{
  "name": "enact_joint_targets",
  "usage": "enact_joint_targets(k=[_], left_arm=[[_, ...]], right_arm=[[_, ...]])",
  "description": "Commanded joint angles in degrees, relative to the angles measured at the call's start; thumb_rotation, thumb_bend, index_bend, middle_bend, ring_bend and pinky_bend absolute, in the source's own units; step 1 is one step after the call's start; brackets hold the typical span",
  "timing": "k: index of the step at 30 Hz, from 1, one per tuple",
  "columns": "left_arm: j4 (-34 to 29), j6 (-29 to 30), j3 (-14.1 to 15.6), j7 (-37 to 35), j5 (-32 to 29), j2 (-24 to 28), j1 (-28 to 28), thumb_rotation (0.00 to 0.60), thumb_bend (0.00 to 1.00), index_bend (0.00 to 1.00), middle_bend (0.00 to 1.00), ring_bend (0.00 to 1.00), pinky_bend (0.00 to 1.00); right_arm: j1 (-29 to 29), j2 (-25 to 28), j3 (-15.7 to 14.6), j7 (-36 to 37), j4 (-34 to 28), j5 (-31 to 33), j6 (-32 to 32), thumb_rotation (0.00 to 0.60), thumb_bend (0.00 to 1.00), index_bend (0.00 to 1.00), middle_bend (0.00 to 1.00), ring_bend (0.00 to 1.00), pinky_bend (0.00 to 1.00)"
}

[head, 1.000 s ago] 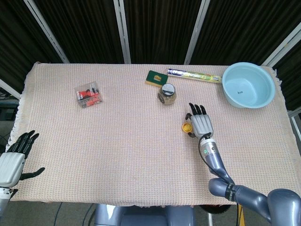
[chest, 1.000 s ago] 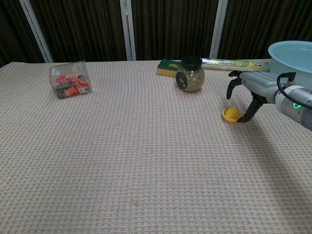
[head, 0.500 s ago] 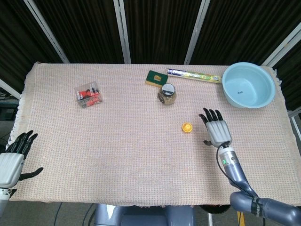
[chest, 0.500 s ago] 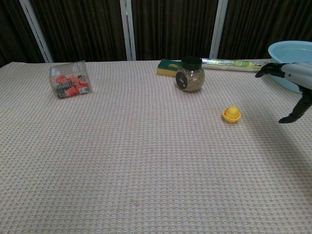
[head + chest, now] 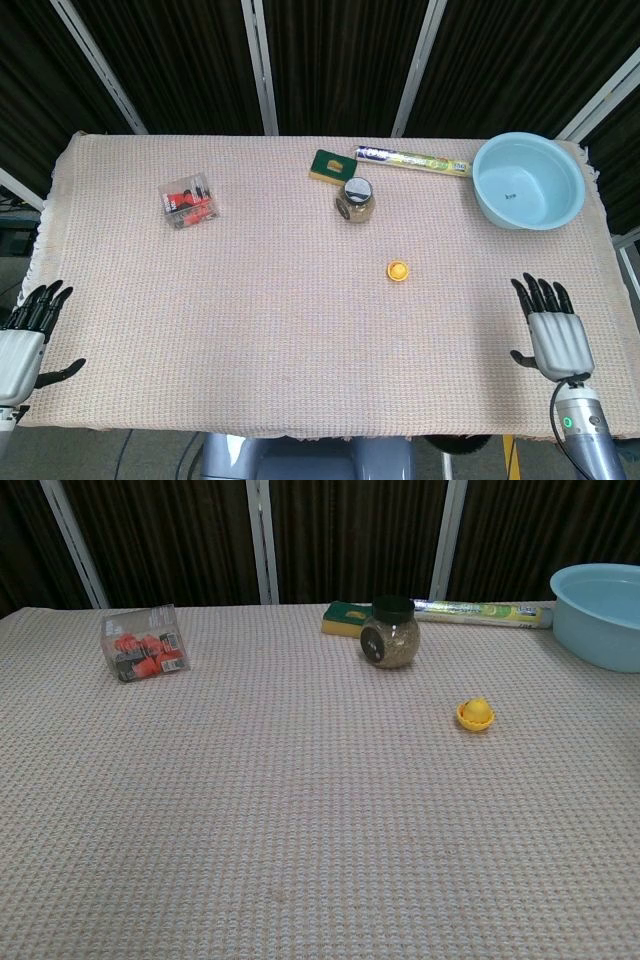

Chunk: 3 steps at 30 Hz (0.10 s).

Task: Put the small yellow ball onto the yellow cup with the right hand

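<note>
The small yellow ball [image 5: 477, 708] sits in the low yellow cup [image 5: 474, 720] at mid-right of the table; from the head view they show as one yellow spot, the cup [image 5: 398, 270]. My right hand [image 5: 552, 331] is near the table's front right edge, well away from the cup, fingers spread and holding nothing. My left hand [image 5: 22, 338] hangs off the front left corner, fingers apart, empty. Neither hand shows in the chest view.
A glass jar [image 5: 356, 200] of grains stands behind the cup. A green sponge [image 5: 329, 166] and a foil roll [image 5: 411, 159] lie at the back. A light blue basin [image 5: 527, 181] is back right, a clear box [image 5: 187, 200] with red items back left.
My right hand has pulled back from beside the cup to the front right edge, leaving the chest view. The ball stays in the cup. The left hand barely moved.
</note>
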Motion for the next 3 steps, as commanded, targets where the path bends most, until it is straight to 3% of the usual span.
enact_joint_targets(k=[1, 3], left_arm=[[-0.11, 0.07, 0.01, 0.2, 0.08, -0.01, 0.04, 0.6, 0.0, 0.0, 0.0, 0.0, 0.22], [-0.21, 0.2, 0.06, 0.25, 0.17, 0.06, 0.15, 0.6, 0.0, 0.0, 0.0, 0.0, 0.22]], right_arm=[[-1.55, 0.29, -0.38, 2.96, 1.5, -1.55, 1.13, 0.6, 0.0, 0.05, 0.0, 0.0, 0.0], [-1.73, 0.08, 0.06, 4.66, 2.25, -2.02, 1.0, 0.6, 0.0, 0.05, 0.0, 0.0, 0.0]])
